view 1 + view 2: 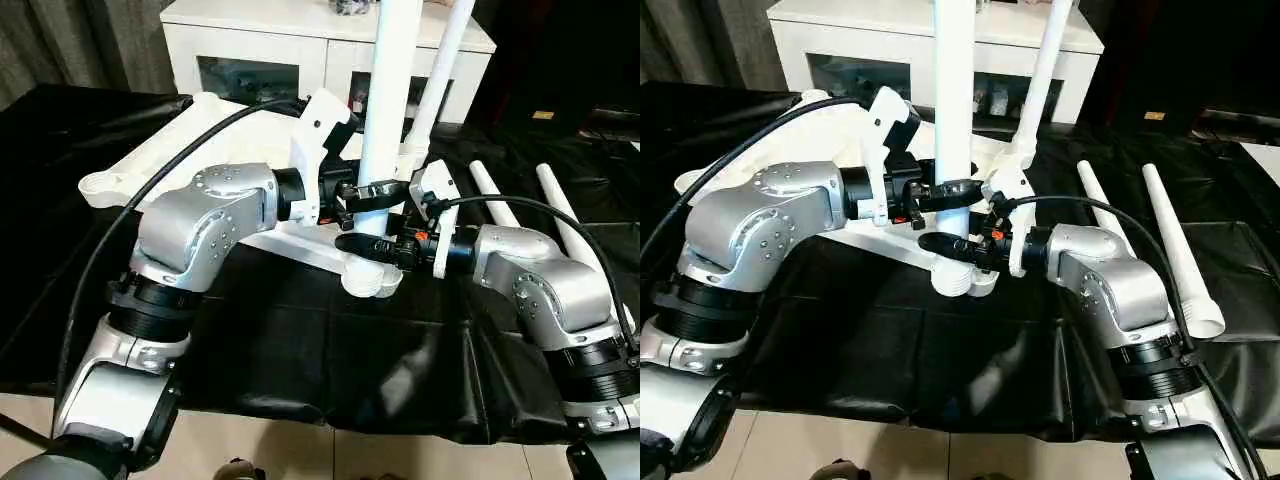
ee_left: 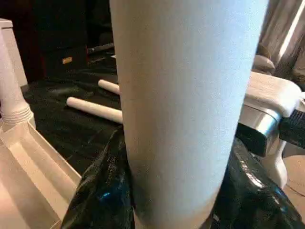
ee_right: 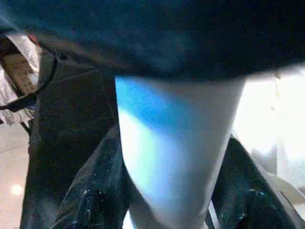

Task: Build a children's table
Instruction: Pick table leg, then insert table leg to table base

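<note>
The tabletop (image 1: 250, 150) lies upside down on the black cloth (image 1: 330, 350) in front of the white cabinet (image 1: 250, 45), and everything else is best placed from its near corner socket (image 1: 372, 278).

To the left of that socket, the left gripper (image 1: 372, 188) comes in level and is opening round the upright leg (image 1: 385, 110) a little above the socket — the wrist view has the leg between its black fingers (image 2: 95, 200). The leg is held in the air, not yet in the socket, and rises out of the top of the head view. Behind it, at the far corner, a second leg (image 1: 440, 70) is already seated and leans slightly to the right.

To the right of the socket, the right gripper (image 1: 372, 243) reaches in below the left one, its fingers wrapped about the leg just above the socket's rim; it looks closed on the leg, though how firmly I cannot tell. Further right, two spare legs (image 1: 560, 215) lie on the cloth, well apart from the socket.

The risks, as I judge them: with only one grip staying closed low on a long leg, any unevenness in its push could tilt it and jam it crooked in the socket. The tabletop is also held by nothing, so a sideways force may slide it on the slick cloth — or disturb the seated leg.
</note>
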### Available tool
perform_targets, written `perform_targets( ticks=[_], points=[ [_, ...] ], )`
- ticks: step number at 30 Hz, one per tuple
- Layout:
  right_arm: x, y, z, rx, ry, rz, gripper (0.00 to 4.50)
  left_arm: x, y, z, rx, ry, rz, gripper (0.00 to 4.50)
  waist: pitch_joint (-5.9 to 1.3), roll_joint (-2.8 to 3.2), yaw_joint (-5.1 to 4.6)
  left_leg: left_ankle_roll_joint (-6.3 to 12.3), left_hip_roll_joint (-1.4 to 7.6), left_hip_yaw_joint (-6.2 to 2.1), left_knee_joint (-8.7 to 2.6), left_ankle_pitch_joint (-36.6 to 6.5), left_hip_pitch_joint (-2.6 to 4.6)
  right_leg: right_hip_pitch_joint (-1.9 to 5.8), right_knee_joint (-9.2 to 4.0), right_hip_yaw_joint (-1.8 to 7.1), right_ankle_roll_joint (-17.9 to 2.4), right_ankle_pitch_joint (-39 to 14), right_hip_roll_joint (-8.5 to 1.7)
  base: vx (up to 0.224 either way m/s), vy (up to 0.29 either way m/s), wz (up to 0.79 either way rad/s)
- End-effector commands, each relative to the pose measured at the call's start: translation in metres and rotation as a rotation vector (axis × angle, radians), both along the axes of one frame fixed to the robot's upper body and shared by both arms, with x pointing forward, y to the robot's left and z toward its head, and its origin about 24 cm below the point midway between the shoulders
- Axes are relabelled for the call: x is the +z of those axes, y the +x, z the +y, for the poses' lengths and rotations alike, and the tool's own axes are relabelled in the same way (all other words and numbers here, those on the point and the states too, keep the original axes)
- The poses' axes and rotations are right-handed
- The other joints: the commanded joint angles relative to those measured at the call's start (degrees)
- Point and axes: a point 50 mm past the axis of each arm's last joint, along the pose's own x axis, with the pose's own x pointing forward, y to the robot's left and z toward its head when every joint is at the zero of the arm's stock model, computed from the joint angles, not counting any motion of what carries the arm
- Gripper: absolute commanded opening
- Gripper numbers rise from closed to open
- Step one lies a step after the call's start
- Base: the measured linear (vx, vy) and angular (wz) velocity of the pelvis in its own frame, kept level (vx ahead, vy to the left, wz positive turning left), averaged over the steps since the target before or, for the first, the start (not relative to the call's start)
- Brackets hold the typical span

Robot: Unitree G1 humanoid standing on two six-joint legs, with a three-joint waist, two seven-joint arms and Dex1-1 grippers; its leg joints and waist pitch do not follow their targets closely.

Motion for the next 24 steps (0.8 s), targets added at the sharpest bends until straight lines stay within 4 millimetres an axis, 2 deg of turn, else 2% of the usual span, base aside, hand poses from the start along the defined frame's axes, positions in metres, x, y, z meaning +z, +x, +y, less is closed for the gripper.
perform_targets(
  ticks=[1,3,4,6,7,8,9,10,12,15,18,19,22,23,24],
  points=[
    [0.0,0.003,-0.005,-0.039,0.001,-0.008,1.84,0.007,0.0,0.001,-0.004,-0.023,0.015,2.75,-4.53,0.69,-0.15,-2.28,2.16,-0.76,-4.59,-12.0,1.39,3.06,-3.47,2.4,-13.2,-10.7,-3.37,0.0,0.0,0.0],
    [0.001,0.005,-0.008,-0.067,0.011,-0.015,1.84,0.008,-0.002,0.003,-0.025,-0.053,0.024,2.75,-4.47,0.75,-0.15,-2.38,2.11,-0.72,-4.62,-12.3,1.37,3.02,-3.61,2.41,-13.3,-11.0,-3.34,0.0,0.0,0.0],
    [0.002,0.006,-0.01,-0.085,0.018,-0.018,1.84,0.008,-0.003,0.005,-0.027,-0.069,0.033,2.94,-4.55,0.73,-0.16,-2.36,2.11,-0.73,-4.58,-12.3,1.41,3.04,-3.53,2.38,-13.4,-10.9,-3.33,0.0,0.0,0.0],
    [0.003,0.008,-0.014,-0.115,0.025,-0.02,1.84,0.008,-0.003,0.008,-0.029,-0.085,0.045,3.01,-4.55,0.83,-0.13,-2.23,2.11,-0.73,-4.55,-12.0,1.39,3.05,-3.5,2.41,-13.4,-10.4,-3.33,0.0,0.0,0.0],
    [0.003,0.008,-0.016,-0.125,0.03,-0.021,1.84,0.007,-0.003,0.009,-0.022,-0.083,0.049,3.17,-4.53,1.09,-0.1,-2.21,2.08,-0.75,-4.55,-12.0,1.39,3.04,-3.48,2.4,-13.5,-10.4,-3.27,0.0,0.0,0.0],
    [0.003,0.008,-0.016,-0.125,0.03,-0.021,1.84,0.007,-0.003,0.009,-0.022,-0.083,0.049,3.17,-4.55,1.02,-0.13,-2.17,2.07,-0.71,-4.56,-12.0,1.4,3.03,-3.56,2.39,-13.4,-10.4,-3.23,0.0,0.0,0.0],
    [0.004,0.008,-0.018,-0.137,0.034,-0.024,1.84,0.006,-0.003,0.011,-0.022,-0.077,0.045,3.36,-4.57,1.04,-0.15,-2.14,2.08,-0.74,-4.58,-12.0,1.4,3.07,-3.55,2.37,-13.3,-10.3,-3.23,0.0,0.0,0.0],
    [0.004,0.009,-0.021,-0.158,0.038,-0.028,1.84,0.004,0.0,0.015,0.006,-0.07,0.02,3.42,-4.52,1.37,-0.23,-2.21,2.07,-0.77,-4.62,-12.4,1.41,3.03,-3.6,2.36,-13.2,-10.4,-3.17,0.0,0.0,0.0],
    [0.004,0.009,-0.024,-0.178,0.051,-0.025,1.84,0.001,0.003,0.02,0.021,-0.061,0.004,3.56,-4.55,1.18,-0.27,-2.21,2.06,-0.79,-4.63,-12.6,1.36,3.16,-3.6,2.35,-13.1,-10.6,-3.21,0.0,0.0,0.0],
    [0.004,0.007,-0.032,-0.204,0.065,-0.019,1.84,-0.001,0.008,0.028,0.058,-0.067,-0.041,3.87,-4.6,1.66,-0.33,-2.06,2.01,-0.76,-4.59,-12.7,1.47,3.06,-3.75,2.41,-12.6,-10.7,-3.12,0.0,0.0,0.0],
    [0.003,0.006,-0.038,-0.232,0.054,-0.018,1.84,-0.013,0.013,0.036,0.092,-0.009,-0.079,3.92,-4.59,1.6,-0.39,-1.88,1.96,-0.82,-4.68,-12.9,1.33,3.13,-3.91,2.37,-12.0,-11.9,-3.15,0.0,0.0,0.0],
    [0.002,0.006,-0.043,-0.265,0.053,-0.019,1.84,-0.024,0.018,0.043,0.129,0.058,-0.096,3.95,-4.59,1.68,-0.44,-1.93,1.97,-0.85,-4.71,-13.1,1.43,3.01,-4.0,2.34,-11.7,-12.5,-3.11,0.0,0.0,0.0],
    [0.001,0.007,-0.05,-0.307,0.047,-0.024,1.84,-0.037,0.022,0.051,0.151,0.163,-0.138,3.96,-4.56,1.63,-0.61,-1.92,1.92,-0.81,-4.72,-13.6,1.44,2.94,-4.15,2.44,-10.5,-13.9,-3.12,0.0,0.0,0.0],
    [0.0,0.007,-0.056,-0.34,0.044,-0.024,1.84,-0.051,0.025,0.056,0.138,0.262,-0.16,3.96,-4.67,1.8,-0.62,-2.13,1.97,-0.81,-4.72,-13.2,1.49,2.93,-4.02,2.45,-10.6,-13.6,-3.16,0.0,0.0,0.0],
    [0.0,0.007,-0.059,-0.36,0.044,-0.022,1.84,-0.061,0.027,0.06,0.12,0.332,-0.177,3.96,-4.57,1.85,-0.6,-1.79,1.84,-0.9,-4.79,-13.3,1.39,2.85,-4.54,2.46,-9.5,-14.9,-3.1,0.0,0.0,0.0]
  ],
)
